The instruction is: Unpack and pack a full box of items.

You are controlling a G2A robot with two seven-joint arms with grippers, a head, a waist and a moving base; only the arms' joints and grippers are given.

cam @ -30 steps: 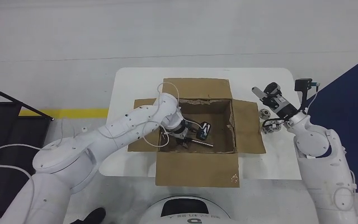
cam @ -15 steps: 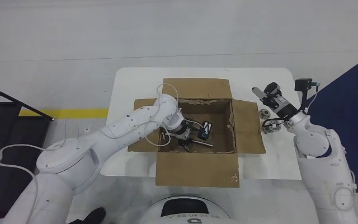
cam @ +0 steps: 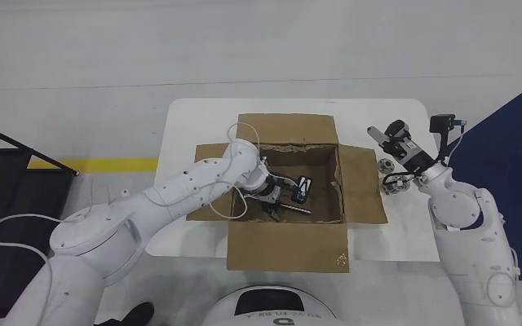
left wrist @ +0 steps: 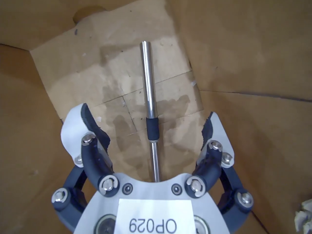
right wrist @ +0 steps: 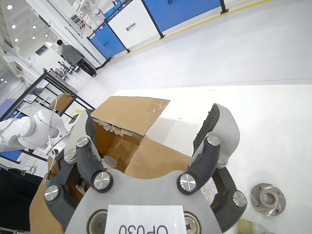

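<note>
1. Left gripper (left wrist: pixel 147 113): its fingers stand wide apart with nothing between the pads, and it is lowered inside the cardboard box (cam: pixel 285 127).
2. A polished steel rod (left wrist: pixel 149 81) lies flat on the box floor right under that gripper, running straight out along the middle of the gap. It has a black band (left wrist: pixel 152 129) around it partway along. Neither finger touches it, as far as I can see.
3. From the top view, the box sits mid-table with all four flaps folded outward. The small black-and-blue item (cam: pixel 301 188) just beside the left gripper is its own wrist camera.
4. Right gripper (right wrist: pixel 152 116): also spread open and empty, held above the white table (right wrist: pixel 256 103) past the box's right flap.
5. A round metal flange (right wrist: pixel 267 199) rests on the table outside the box, near the right arm. The top view shows a second one beside it.
</note>
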